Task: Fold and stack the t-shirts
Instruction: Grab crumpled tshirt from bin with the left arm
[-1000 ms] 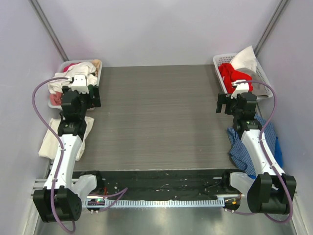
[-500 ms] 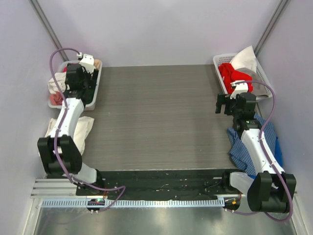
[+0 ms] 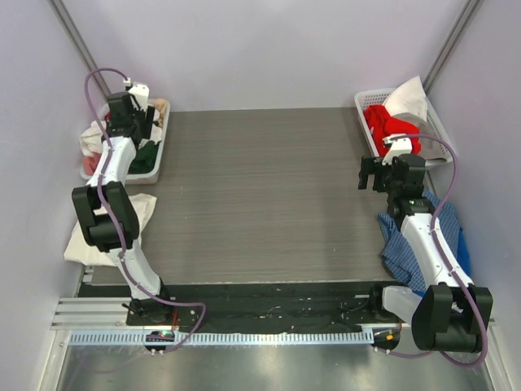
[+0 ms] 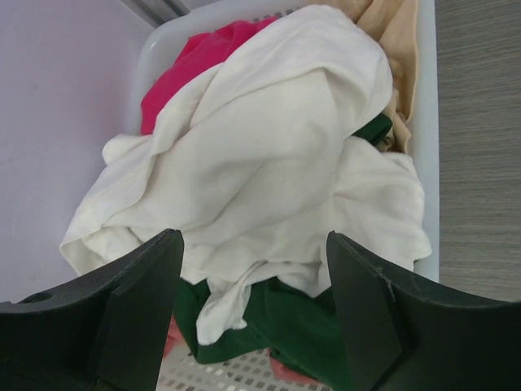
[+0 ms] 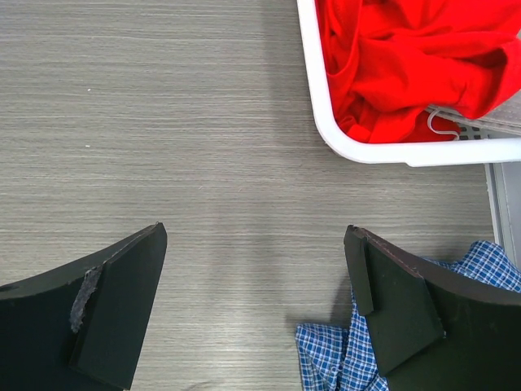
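In the left wrist view, a crumpled white t-shirt (image 4: 269,163) is heaped in the left basket (image 4: 427,122), with a dark green t-shirt (image 4: 293,318) under its near edge. My left gripper (image 4: 254,240) hangs just above them. Its jaws stand apart on either side of the white and green folds and pinch nothing. From above, the left gripper (image 3: 134,122) is over the basket's far end. A cream t-shirt (image 3: 85,232) lies rumpled at the table's left edge. My right gripper (image 5: 254,230) is open over bare table, at right in the top view (image 3: 373,174).
A pink garment (image 4: 195,65) and a tan cloth (image 4: 399,32) share the left basket. The right basket (image 3: 362,106) holds a red garment (image 5: 407,65) and a white cloth (image 3: 411,102). A blue checked cloth (image 3: 399,244) lies under the right arm. Walls close in on both sides.
The left arm stayed at the table's left side and reached out over the left basket, its jaws narrowing somewhat. The right arm has stayed still.
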`<state>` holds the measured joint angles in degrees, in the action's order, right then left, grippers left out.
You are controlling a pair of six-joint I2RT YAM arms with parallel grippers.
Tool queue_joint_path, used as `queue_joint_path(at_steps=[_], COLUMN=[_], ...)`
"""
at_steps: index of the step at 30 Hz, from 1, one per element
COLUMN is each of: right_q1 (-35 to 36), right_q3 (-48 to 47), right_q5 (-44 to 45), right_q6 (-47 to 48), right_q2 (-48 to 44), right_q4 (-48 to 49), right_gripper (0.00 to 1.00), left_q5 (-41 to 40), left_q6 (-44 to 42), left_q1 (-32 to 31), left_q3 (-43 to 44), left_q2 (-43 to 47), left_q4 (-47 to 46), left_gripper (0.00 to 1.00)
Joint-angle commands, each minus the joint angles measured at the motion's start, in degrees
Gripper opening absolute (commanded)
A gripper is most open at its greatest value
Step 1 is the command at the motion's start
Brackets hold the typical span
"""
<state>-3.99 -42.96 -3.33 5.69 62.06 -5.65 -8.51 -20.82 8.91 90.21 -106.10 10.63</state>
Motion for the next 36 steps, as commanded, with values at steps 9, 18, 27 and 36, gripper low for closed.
queue_joint_path(at_steps=[9, 18, 27, 36], right_q1=[-0.32, -0.41, -0.41, -0.41], right_q3=[-2.04, -1.95, -2.04, -2.04], right_q5=[-0.36, -0.53, -0.53, -0.71], right_q6=[0.55, 0.72, 0.72, 0.81], right_q2=[0.25, 0.78, 1.57, 1.92], right_q4=[1.78, 1.70, 1.52, 1.43], right_gripper=[1.00, 1.00, 1.00, 1.00], left_q5=[0.52, -1.07, 0.86, 3.06], left_q6=[1.04, 1.13, 2.98, 3.06], left_q1=[-0.12, -0.03, 1.20, 1.29], left_q3=[10.41, 14.20, 11.48, 10.34], left_q2=[-10.60, -14.13, -11.23, -8.95], left_q4=[0.35, 0.09, -2.02, 0.00], left_gripper=[0.70, 0.56, 0.47, 0.00])
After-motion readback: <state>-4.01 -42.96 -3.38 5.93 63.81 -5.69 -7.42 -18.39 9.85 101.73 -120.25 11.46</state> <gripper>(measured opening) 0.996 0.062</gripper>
